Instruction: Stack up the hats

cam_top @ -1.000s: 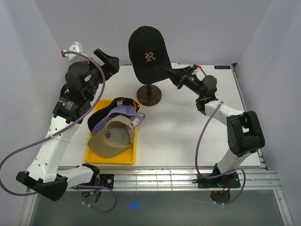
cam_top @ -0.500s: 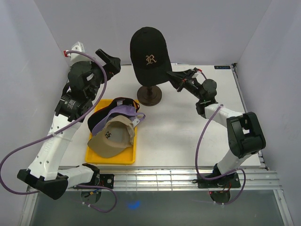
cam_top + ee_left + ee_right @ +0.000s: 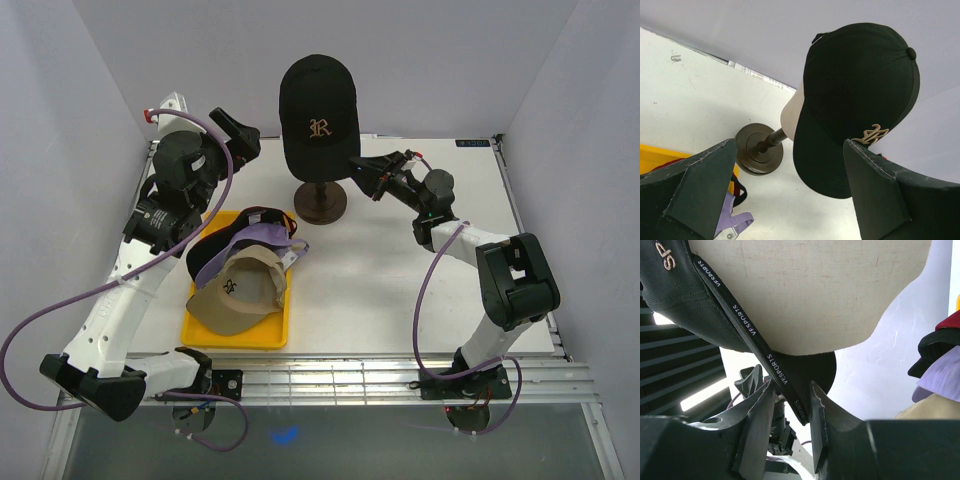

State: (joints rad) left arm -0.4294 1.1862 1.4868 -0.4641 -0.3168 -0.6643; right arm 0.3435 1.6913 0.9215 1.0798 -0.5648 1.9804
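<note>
Right gripper (image 3: 791,392) crept left, under black fabric cap with gold R (image 3: 317,105) on cream mannequin head (image 3: 810,290); jaws narrowly parted around printed band (image 3: 740,325), likely seating it. Left gripper (image 3: 787,155) wide, empty.

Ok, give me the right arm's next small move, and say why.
Probably draw the right gripper straight back off the band. The black cap already sits on the mannequin head, and the jaws stand loosely open around the printed band at its side edge, so backing away cleanly would free the arm.
</note>
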